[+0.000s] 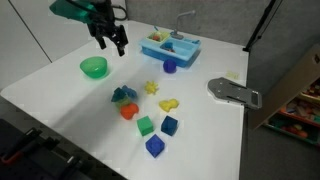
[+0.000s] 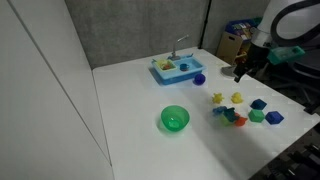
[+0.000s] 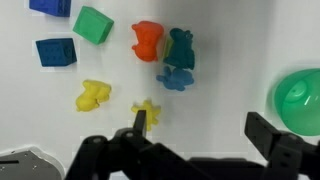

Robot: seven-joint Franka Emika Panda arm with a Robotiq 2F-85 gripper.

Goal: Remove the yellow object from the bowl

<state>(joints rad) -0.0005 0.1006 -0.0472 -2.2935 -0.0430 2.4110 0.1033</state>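
Observation:
The green bowl [image 1: 93, 67] [image 2: 174, 120] stands on the white table and shows nothing inside; its edge is at the right of the wrist view [image 3: 300, 98]. The lumpy yellow object [image 1: 168, 104] [image 2: 237, 97] [image 3: 93, 95] lies on the table outside the bowl, beside a yellow star [image 1: 151, 87] [image 3: 148, 110]. My gripper [image 1: 110, 42] [image 2: 242, 70] [image 3: 200, 130] hangs open and empty, well above the table, between the bowl and the toys.
A light blue toy sink [image 1: 170, 45] [image 2: 175, 68] stands at the back, with a purple piece [image 1: 169, 67] in front of it. Red [image 3: 147, 40], teal [image 3: 180, 48], green [image 3: 93, 23] and blue [image 3: 55, 51] toys lie near the yellow ones. A grey object [image 1: 233, 92] lies by the table edge.

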